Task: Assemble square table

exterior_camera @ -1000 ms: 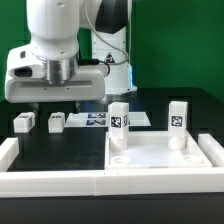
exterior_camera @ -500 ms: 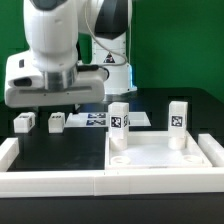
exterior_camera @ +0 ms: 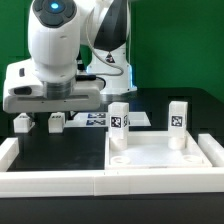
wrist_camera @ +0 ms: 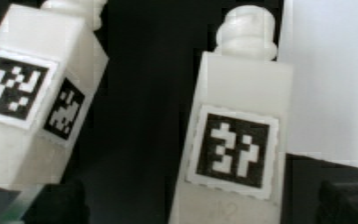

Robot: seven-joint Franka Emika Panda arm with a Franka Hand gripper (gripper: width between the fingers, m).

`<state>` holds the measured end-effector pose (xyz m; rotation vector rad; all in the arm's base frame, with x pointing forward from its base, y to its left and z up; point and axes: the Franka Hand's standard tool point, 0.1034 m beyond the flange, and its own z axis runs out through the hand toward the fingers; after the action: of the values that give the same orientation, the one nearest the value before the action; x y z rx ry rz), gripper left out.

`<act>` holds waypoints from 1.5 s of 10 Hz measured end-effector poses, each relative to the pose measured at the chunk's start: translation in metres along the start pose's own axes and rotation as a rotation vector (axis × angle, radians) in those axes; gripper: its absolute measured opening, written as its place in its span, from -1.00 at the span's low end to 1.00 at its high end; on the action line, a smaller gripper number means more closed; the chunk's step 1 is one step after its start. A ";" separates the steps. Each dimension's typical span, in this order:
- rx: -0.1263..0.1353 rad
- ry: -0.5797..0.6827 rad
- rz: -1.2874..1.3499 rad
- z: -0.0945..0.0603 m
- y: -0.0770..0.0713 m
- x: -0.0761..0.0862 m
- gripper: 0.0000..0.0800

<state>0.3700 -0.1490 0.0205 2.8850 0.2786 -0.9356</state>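
On the exterior view's right, the slab point(exterior_camera: 160, 158) lies flat on the black table point(exterior_camera: 70, 150), set into a corner of the white rails point(exterior_camera: 50, 181). One upright leg point(exterior_camera: 119, 122) stands on the slab's far edge toward the view's left, and a second upright leg point(exterior_camera: 178, 120) stands toward the right. Both turn their tags to the camera. Whether they are fastened cannot be told.

On the view's left, one loose leg point(exterior_camera: 22, 122) and another loose leg point(exterior_camera: 57, 121) sit on the table, apart from each other. The marker board point(exterior_camera: 95, 118) lies just to the right of them. The arm point(exterior_camera: 55, 45) hangs low over this pair, with the gripper point(exterior_camera: 42, 113) between and just above them. Its fingers are lost against the dark table here.

From the wrist, the two loose legs lie side by side with a dark gap between them. One point(wrist_camera: 43, 90) is tilted and the other point(wrist_camera: 238, 130) is nearly straight. Each shows a tag and a rounded peg at its far end. Blurred dark fingertips point(wrist_camera: 30, 205) show at two corners of the picture, wide apart. The jaws are spread and hold nothing.
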 end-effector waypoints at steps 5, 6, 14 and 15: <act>0.066 -0.034 0.030 0.009 -0.009 -0.004 0.62; 0.078 -0.038 0.032 0.012 -0.013 -0.007 0.62; 0.069 -0.047 0.007 0.020 -0.020 -0.007 -0.29; 0.069 -0.047 0.007 0.020 -0.020 -0.007 -0.29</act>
<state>0.3487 -0.1336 0.0079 2.9191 0.2372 -1.0302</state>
